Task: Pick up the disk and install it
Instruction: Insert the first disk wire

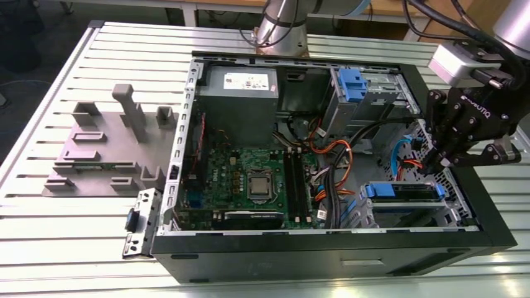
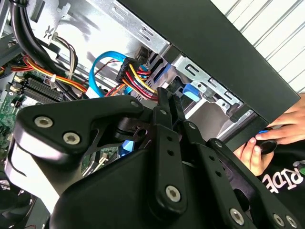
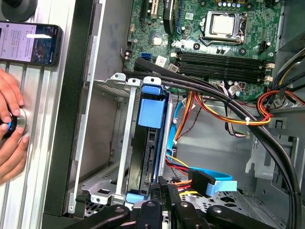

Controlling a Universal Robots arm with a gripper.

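Observation:
The disk (image 1: 401, 191) lies in the lower drive bay at the exterior view's right end of the open computer case, its blue carrier facing up. In the first wrist view the disk (image 3: 151, 138) sits edge-on inside the metal cage, blue tab toward the motherboard. My gripper (image 1: 437, 165) hangs just above and to the exterior view's right of that bay, fingers pointing down among the cables. Its fingertips (image 3: 164, 185) stand close to the disk's connector end. The gripper (image 2: 167, 95) is nearly shut, most likely with a cable between its fingers.
A second blue carrier (image 1: 352, 84) sits in the upper bay beside the grey power supply (image 1: 240, 81). Orange, red and blue cables (image 3: 209, 181) crowd the gripper. A person's hand (image 3: 9, 129) rests on a button outside the case, near a phone (image 3: 28, 43). Grey fixtures (image 1: 108, 143) stand on the table.

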